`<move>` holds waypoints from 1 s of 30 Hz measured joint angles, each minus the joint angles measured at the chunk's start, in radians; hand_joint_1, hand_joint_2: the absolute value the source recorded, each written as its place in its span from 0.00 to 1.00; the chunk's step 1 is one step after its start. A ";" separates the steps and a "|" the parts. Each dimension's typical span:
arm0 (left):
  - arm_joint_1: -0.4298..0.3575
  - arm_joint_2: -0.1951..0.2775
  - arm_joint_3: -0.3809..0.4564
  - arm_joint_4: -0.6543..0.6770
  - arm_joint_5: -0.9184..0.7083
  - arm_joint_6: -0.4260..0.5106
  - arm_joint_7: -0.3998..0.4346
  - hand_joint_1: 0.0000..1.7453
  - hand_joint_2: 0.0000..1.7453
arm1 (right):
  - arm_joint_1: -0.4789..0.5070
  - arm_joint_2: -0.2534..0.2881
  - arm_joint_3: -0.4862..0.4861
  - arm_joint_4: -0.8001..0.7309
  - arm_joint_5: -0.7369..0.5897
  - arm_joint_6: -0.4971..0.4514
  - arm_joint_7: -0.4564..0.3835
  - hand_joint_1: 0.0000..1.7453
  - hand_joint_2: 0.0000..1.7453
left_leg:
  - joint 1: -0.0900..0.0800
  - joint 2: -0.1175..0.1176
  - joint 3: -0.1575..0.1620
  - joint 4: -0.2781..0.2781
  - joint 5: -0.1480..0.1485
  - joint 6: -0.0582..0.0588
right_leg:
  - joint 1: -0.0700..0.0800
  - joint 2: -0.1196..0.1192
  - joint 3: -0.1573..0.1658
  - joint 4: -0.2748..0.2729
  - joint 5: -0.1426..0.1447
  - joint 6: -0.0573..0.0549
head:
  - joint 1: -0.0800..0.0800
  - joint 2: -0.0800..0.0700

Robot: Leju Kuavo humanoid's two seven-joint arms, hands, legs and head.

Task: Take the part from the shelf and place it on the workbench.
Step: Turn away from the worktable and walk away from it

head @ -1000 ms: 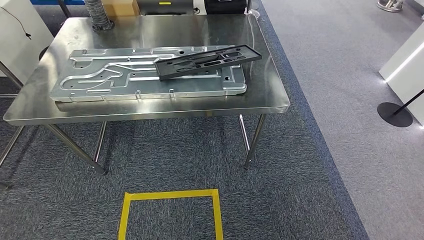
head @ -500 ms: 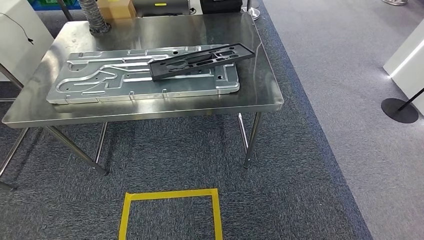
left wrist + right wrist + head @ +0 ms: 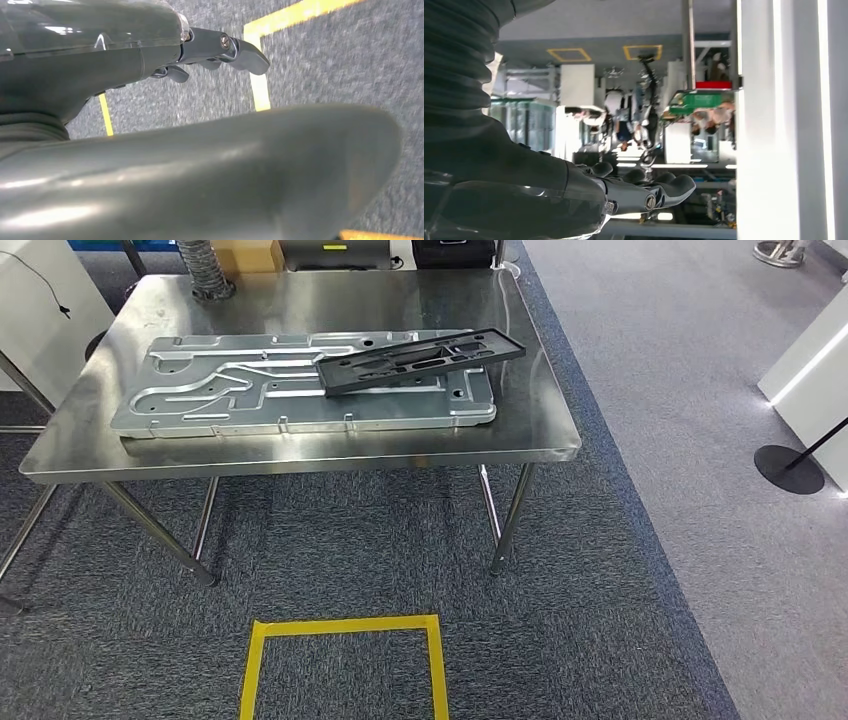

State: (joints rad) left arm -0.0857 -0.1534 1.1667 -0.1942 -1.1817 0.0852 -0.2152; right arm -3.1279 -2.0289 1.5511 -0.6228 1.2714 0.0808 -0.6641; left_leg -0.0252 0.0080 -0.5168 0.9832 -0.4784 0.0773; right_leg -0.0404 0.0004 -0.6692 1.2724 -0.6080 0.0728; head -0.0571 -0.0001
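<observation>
A flat black slotted part (image 3: 421, 360) lies askew atop a silver stamped plate (image 3: 300, 385) on the steel bench (image 3: 300, 455). Left hand (image 3: 220, 50) and right hand (image 3: 644, 192) hold nothing, fingers loosely apart.

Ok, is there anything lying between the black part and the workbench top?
Yes. The black part lies askew across the right end of a large silver metal plate, which lies flat on the workbench. The part rests on that plate.

Counted: one steel table (image 3: 300, 455), one silver plate (image 3: 250, 400), one black part (image 3: 420, 358), one yellow floor square (image 3: 345, 665).
</observation>
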 joint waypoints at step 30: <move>-0.011 -0.015 0.028 -0.001 0.008 0.000 -0.016 0.00 0.00 | 2.028 0.453 -0.270 -0.965 -1.288 -0.726 0.520 0.00 1.00 | 0.015 -0.012 -0.040 0.024 0.016 -0.010 | 0.007 0.001 -0.029 -0.013 0.028 0.005 | 0.001 0.000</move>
State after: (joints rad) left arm -0.0967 -0.1689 1.1951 -0.1949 -1.1739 0.0855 -0.2311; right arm -1.0995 -1.5759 1.2806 -1.5881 -0.0169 -0.6450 -0.1444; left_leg -0.0100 -0.0044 -0.5572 1.0075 -0.4620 0.0669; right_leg -0.0332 0.0017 -0.6979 1.2593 -0.5797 0.0775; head -0.0565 -0.0001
